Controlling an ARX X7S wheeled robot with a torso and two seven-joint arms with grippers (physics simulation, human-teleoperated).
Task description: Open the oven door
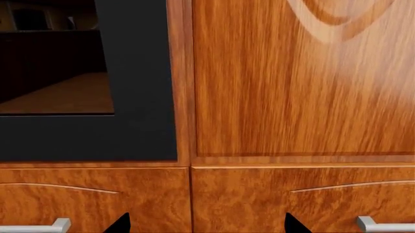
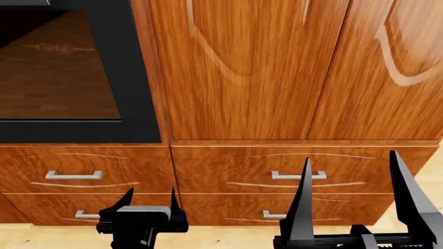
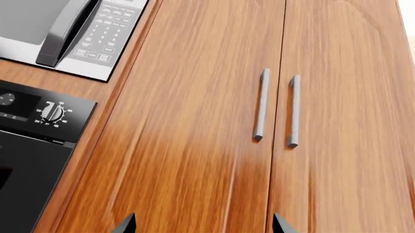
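Note:
The oven door (image 2: 144,78) is a matte-black panel with a dark reflective window (image 2: 55,67), set flush in the wooden cabinetry at the head view's upper left. Its lower right corner (image 1: 146,136) shows in the left wrist view, and its upper edge (image 3: 29,179) in the right wrist view, under a black control panel with a knob (image 3: 52,113). My left gripper (image 2: 150,198) hangs low before the drawers, open and empty, apart from the door. My right gripper (image 2: 349,168) stands open and empty to the right, facing the tall cabinet doors (image 3: 194,121).
Reddish wooden cabinet doors (image 2: 235,67) with two vertical grey handles (image 3: 261,104) fill the wall right of the oven. Drawers with small silver handles (image 2: 74,175) (image 2: 298,175) lie below. A microwave (image 3: 71,34) sits above the oven. Light floor (image 2: 221,236) shows at the bottom.

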